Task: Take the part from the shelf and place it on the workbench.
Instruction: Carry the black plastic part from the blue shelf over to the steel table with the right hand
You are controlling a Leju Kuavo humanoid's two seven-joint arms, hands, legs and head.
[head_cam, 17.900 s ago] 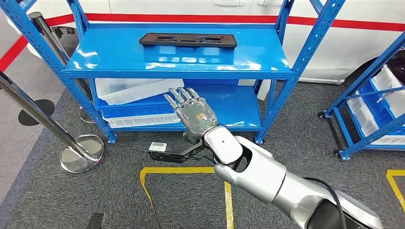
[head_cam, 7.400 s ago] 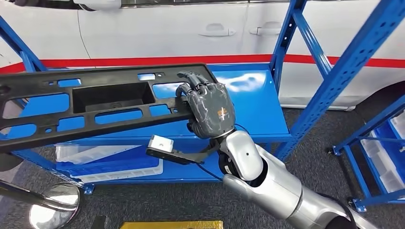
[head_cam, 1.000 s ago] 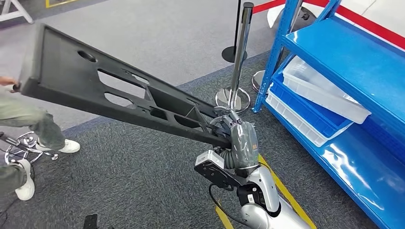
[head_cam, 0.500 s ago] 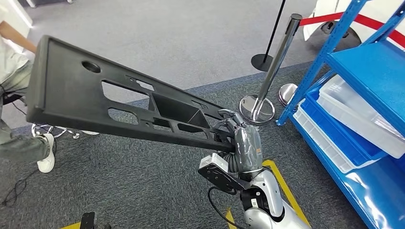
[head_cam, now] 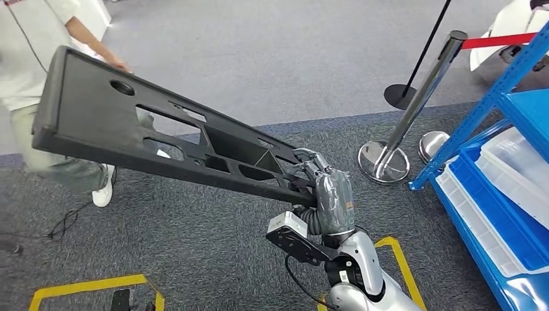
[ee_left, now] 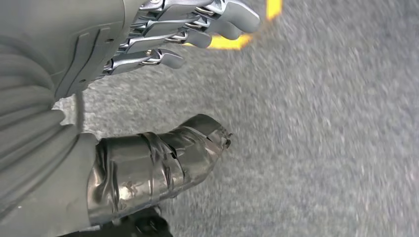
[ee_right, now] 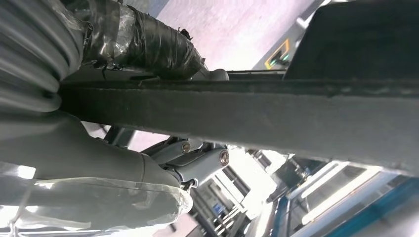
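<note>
Right hand carrying the long black part over the carpet.
Head view: the right hand (head_cam: 327,194) grips one end of the part (head_cam: 155,139), which slants up and away above the grey floor (head_cam: 194,246); a person (head_cam: 39,71) stands at its far end.
Left wrist view: the left hand (ee_left: 148,89) holds nothing, fingers apart over carpet.
Right wrist view: the thumb and fingers (ee_right: 197,160) clamp the part's edge.

I'm looking at an industrial workshop floor: blue steel shelving (head_cam: 492,103) holding plastic bins (head_cam: 511,175), grey carpet (head_cam: 194,246) with yellow tape markings (head_cam: 84,285), and barrier stanchions (head_cam: 414,110).
</note>
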